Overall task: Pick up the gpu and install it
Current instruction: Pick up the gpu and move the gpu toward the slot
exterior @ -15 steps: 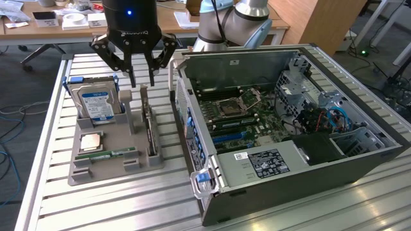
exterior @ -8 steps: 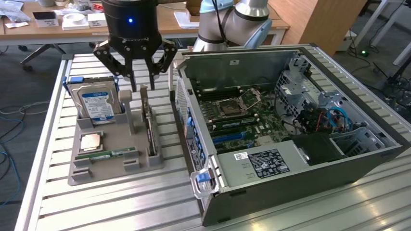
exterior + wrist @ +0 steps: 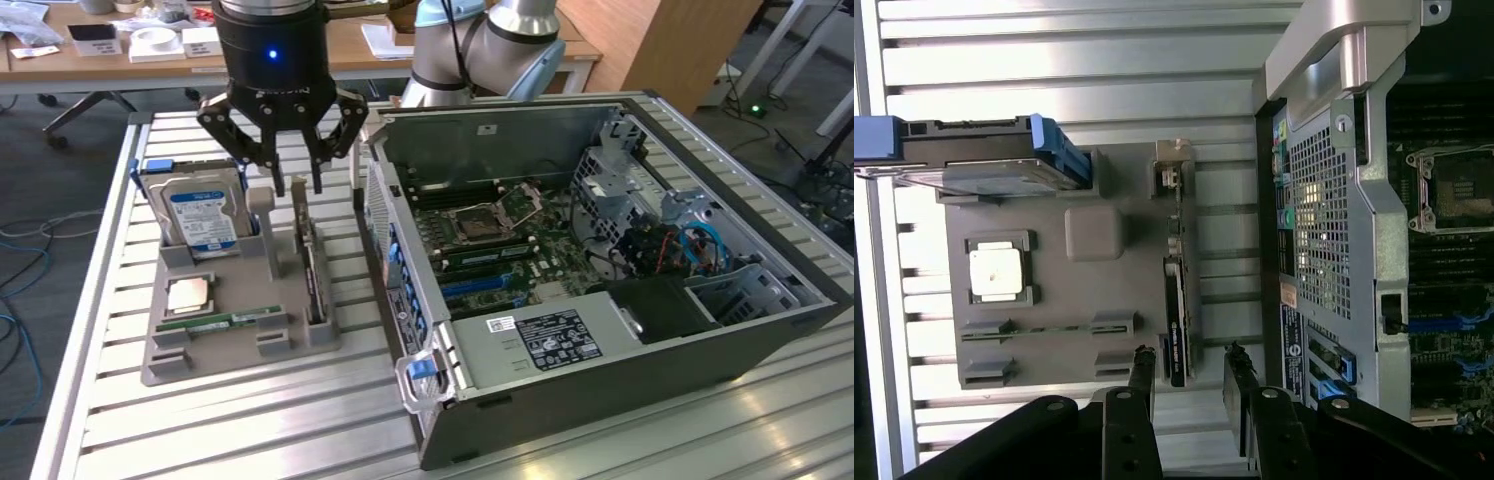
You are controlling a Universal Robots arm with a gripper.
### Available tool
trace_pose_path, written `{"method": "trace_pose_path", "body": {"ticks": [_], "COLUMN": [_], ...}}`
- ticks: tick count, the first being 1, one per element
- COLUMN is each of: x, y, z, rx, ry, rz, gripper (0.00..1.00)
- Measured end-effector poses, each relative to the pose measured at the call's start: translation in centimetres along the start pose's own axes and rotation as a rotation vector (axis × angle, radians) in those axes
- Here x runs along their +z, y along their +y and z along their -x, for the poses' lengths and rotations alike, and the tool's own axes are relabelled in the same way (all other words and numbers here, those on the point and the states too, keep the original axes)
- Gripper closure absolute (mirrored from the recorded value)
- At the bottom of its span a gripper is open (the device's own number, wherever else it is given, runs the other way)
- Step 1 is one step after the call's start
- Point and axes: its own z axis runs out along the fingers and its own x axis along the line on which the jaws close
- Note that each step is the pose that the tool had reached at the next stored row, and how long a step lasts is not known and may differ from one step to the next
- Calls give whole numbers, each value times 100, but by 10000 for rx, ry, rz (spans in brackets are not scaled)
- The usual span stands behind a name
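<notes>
Grey tray (image 3: pixel 234 345) holds the gpu (image 3: pixel 311 275) on edge along its side nearest the case (image 3: pixel 561 400), the gripper (image 3: pixel 299 180) poised above with jaws apart, nothing lifted or installed yet

Dark gpu (image 3: pixel 310 265), grey tray (image 3: pixel 227 352) — blue-labelled hard drive (image 3: pixel 200 212)

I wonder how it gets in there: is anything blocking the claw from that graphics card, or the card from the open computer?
Nothing visible lies between the claw and the gpu, standing on edge in its grey holder directly below. Towards the computer case, only the case's near wall stands between; it lies open on top.
</notes>
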Motion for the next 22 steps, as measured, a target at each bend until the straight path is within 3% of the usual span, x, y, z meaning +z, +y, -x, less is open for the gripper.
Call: {"method": "trace_pose_path", "body": {"ticks": [22], "x": [312], "y": [-11], "z": [-7], "rx": [0], "ry": [0], "rz": [0], "gripper": [58]}}
